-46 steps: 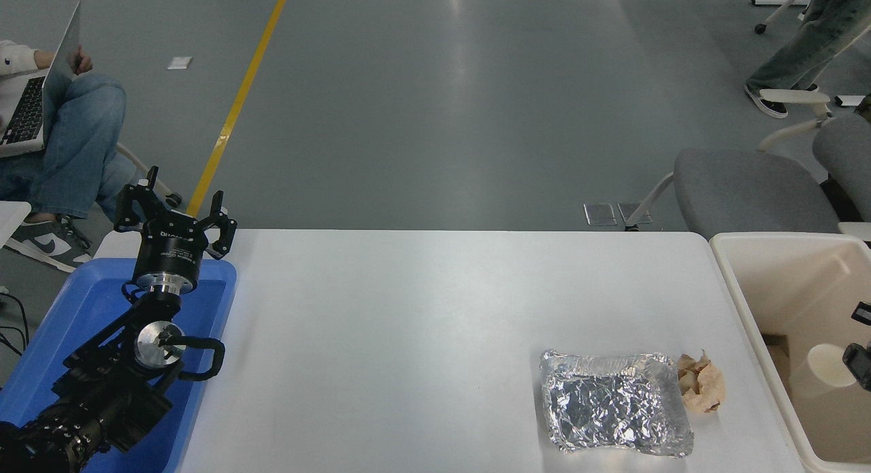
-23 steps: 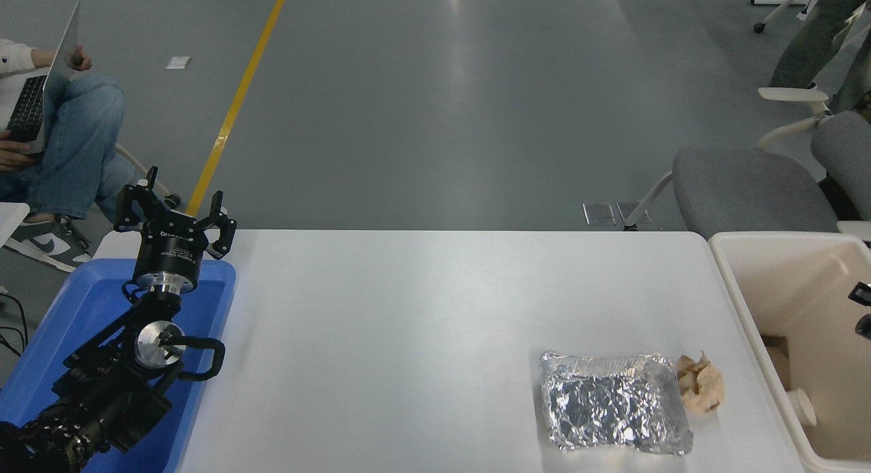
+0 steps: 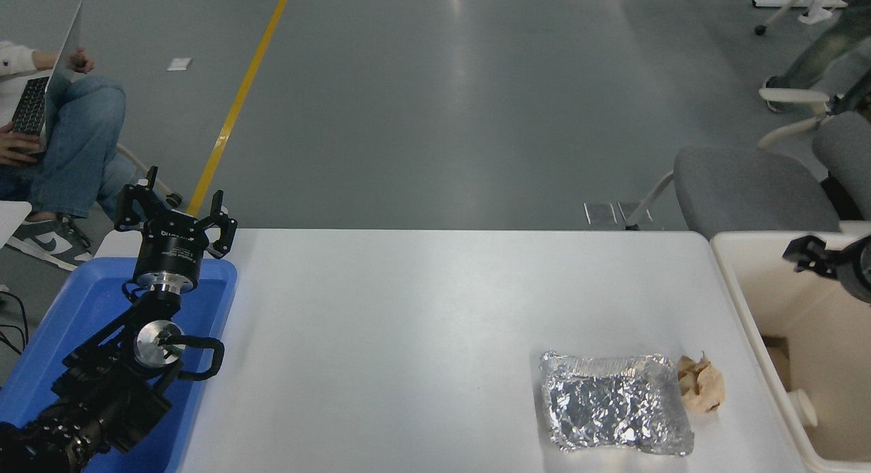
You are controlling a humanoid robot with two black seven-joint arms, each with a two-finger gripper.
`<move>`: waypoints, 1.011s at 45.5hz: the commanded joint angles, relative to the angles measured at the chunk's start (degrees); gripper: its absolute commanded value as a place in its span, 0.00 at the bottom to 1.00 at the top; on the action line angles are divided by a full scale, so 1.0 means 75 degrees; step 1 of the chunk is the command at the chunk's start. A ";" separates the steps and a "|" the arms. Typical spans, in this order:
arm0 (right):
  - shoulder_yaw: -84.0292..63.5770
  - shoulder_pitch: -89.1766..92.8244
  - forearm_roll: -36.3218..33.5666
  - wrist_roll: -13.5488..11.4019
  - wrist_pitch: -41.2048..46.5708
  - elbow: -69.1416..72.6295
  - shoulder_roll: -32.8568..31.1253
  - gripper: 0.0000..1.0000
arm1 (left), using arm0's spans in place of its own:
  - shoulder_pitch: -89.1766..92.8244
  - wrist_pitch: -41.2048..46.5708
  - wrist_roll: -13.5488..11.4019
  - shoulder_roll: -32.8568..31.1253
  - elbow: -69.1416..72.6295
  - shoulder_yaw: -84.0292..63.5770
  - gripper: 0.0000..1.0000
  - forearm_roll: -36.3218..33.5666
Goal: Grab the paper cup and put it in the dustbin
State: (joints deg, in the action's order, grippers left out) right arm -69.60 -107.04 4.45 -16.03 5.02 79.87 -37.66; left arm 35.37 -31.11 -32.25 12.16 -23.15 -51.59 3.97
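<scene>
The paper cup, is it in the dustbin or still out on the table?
In. The paper cup lies on its side against the near-left wall inside the dustbin.

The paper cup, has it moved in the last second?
Yes. The paper cup dropped from near the gripper to the floor of the dustbin, lying tipped by its left wall.

On the white rectangular table [image 3: 408,310]: one crumpled silver foil tray [image 3: 614,403], one crumpled brown paper wad [image 3: 701,384] and one shallow blue plastic tray [image 3: 41,350]. One large cream-beige plastic dustbin [image 3: 738,303] holds what looks to be a single small cream-white paper cup [image 3: 804,407]. Two black robot grippers show, left [image 3: 175,218] and right [image 3: 810,255]. One seated person [image 3: 75,139], one open laptop [image 3: 47,85], two grey chairs [image 3: 748,190].
</scene>
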 commanded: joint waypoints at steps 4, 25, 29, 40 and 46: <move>-0.0141 -0.1980 -0.0043 0.0799 0.0654 0.1667 0.0779 1.00 | 0.0007 0.0000 0.0000 0.0008 -0.0007 0.0000 0.99 -0.0002; -0.0680 -0.4383 -0.0676 0.2114 0.3699 0.1644 0.3193 1.00 | -0.0005 0.0000 0.0000 0.0008 -0.0007 0.0000 0.99 0.0010; -0.0669 -0.4582 -0.0676 0.2114 0.4508 0.1644 0.3205 1.00 | -0.0005 0.0000 0.0000 -0.0004 -0.0008 0.0000 0.99 0.0010; -0.0797 -0.4957 -0.0617 0.2114 0.5330 0.1620 0.3510 1.00 | 0.0007 0.0000 0.0000 0.0008 -0.0008 0.0000 0.99 0.0010; -0.1195 -0.5005 -0.0582 0.2102 0.5330 0.1491 0.3557 1.00 | -0.0005 0.0000 0.0000 0.0008 0.0004 0.0000 0.99 0.0010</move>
State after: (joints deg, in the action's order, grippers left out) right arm -75.35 -142.00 -0.18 -0.45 40.89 91.95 -13.18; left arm 35.36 -31.11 -32.25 12.18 -23.17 -51.59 4.03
